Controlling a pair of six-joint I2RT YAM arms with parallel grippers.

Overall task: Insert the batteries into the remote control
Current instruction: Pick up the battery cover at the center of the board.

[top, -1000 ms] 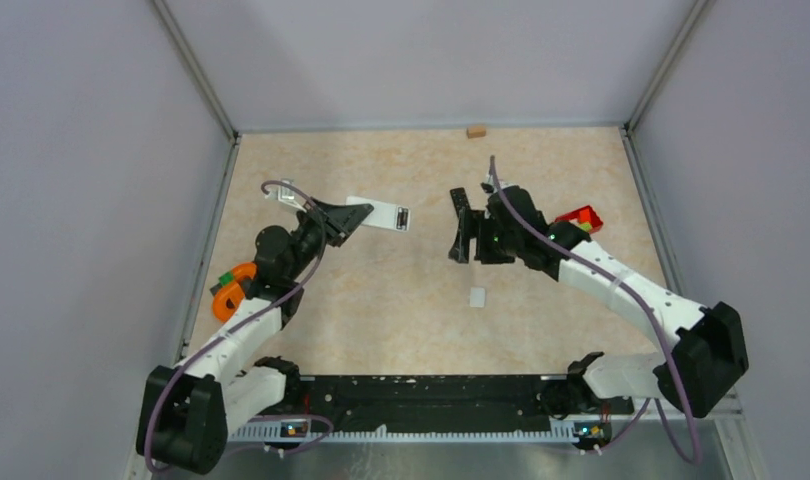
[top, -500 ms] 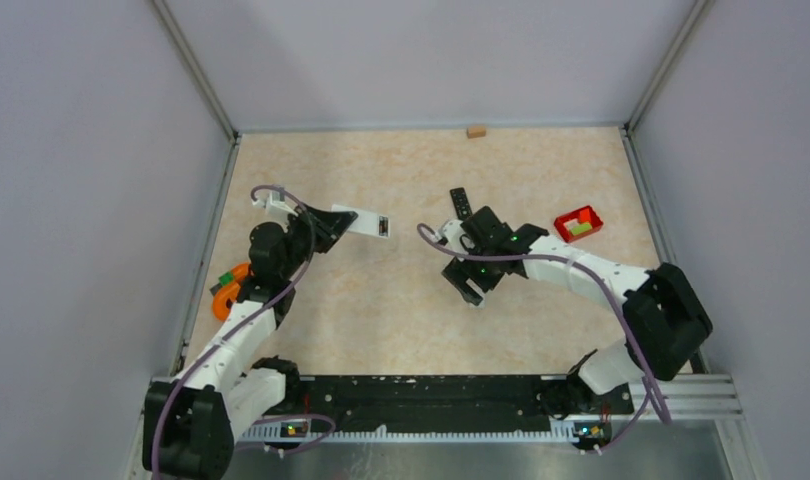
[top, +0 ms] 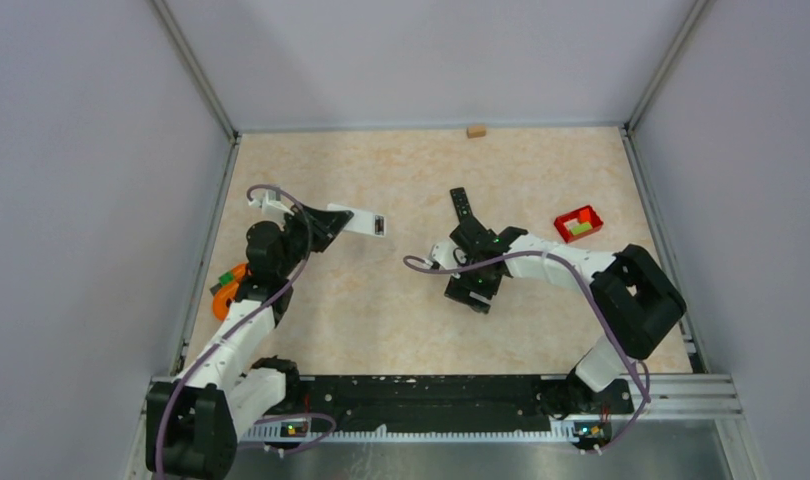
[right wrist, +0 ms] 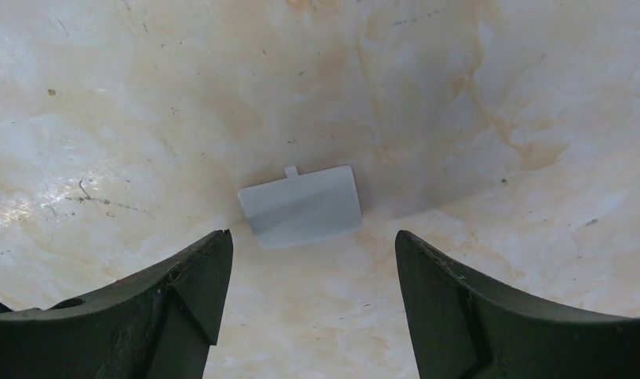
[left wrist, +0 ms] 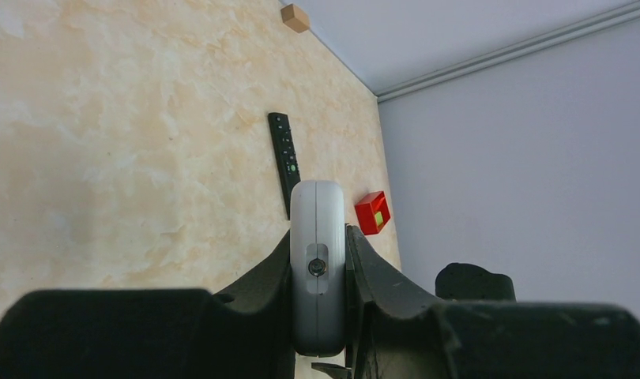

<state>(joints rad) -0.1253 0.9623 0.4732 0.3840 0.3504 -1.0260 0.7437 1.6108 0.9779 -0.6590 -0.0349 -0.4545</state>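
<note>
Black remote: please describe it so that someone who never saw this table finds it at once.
On the marbled table, look past its middle toward the far wall. The black remote lies flat there, beyond the right gripper. It is thin and dark with buttons, unlike the white remote clamped in the left gripper.

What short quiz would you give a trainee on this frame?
1. True or false: the left gripper is shut on the white plastic remote control.
2. What lies on the beige marbled table under the open right gripper? A) a flat grey plastic cover with a tab B) a red battery C) a yellow block
3. Which sits nearer the far wall: the small red tray or the small tan wooden block?
Key: 1 true; 2 A; 3 the wooden block.
</note>
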